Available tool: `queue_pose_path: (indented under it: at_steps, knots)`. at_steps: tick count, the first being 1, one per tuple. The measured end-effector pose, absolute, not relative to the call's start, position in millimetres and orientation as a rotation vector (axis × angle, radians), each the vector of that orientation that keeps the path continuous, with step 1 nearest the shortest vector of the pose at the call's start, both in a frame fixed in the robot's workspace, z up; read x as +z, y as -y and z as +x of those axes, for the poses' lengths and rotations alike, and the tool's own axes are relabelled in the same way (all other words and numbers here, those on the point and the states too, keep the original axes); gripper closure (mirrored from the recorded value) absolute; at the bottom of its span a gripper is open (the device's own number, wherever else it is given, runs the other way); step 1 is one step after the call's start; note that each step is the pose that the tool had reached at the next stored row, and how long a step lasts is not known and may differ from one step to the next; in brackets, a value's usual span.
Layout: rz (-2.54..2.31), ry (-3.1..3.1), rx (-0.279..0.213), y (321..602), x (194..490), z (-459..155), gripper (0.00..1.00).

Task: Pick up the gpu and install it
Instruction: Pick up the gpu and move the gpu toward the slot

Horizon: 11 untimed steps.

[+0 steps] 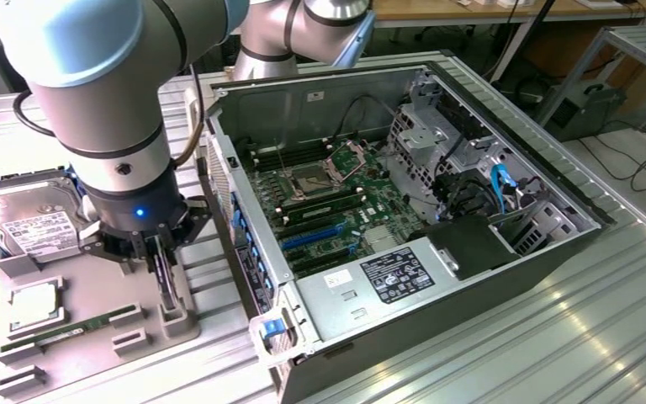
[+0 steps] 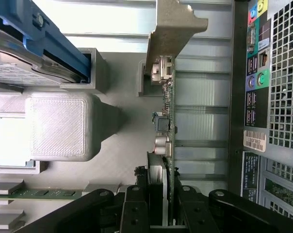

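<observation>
Now we see the gripper (image 1: 157, 257) clamped on the upright gpu (image 2: 168, 111) at its holder (image 1: 177, 321); pickup likely needs a straight lift.

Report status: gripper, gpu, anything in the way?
Status: gripper shut on gpu. Card upright on edge at tray slot, not yet in case. Case open alongside, nothing blocking visible.

Grey steel computer case wall (image 1: 225, 194) just beside gripper (image 1: 161, 268); grey plastic holder blocks (image 1: 175, 318) beneath. Open room above green motherboard (image 1: 382, 220); mostly black cables (image 1: 500, 187) crowd exterior view's right.
</observation>
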<state>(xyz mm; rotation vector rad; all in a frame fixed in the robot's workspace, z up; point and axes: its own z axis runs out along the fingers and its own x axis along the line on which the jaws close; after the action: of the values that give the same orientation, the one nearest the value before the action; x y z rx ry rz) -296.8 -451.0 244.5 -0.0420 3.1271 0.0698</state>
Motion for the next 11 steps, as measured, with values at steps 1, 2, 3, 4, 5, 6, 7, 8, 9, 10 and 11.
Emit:
queue_pose_path:
  at_steps: [1, 2, 3, 4, 5, 6, 7, 8, 9, 10, 11]
  knots:
    - [-0.042, -3.127, 0.07, 451, 245, -297, 0.72]
    - [-0.042, -3.127, 0.07, 451, 246, -297, 0.72]
    - [-0.042, -3.127, 0.07, 451, 247, -297, 0.72]
    - [-0.042, -3.127, 0.07, 451, 248, -297, 0.72]
    - [-0.042, -3.127, 0.07, 451, 249, -297, 0.72]
    - [-0.042, -3.127, 0.07, 451, 250, -297, 0.72]
    - [-0.042, -3.127, 0.07, 451, 251, -297, 0.72]
    - [-0.042, -3.127, 0.07, 451, 252, -297, 0.72]
    - [-0.042, -3.127, 0.07, 451, 253, -297, 0.72]
    - [-0.042, -3.127, 0.07, 451, 254, -297, 0.72]
    - [-0.042, -3.127, 0.07, 451, 256, -297, 0.72]
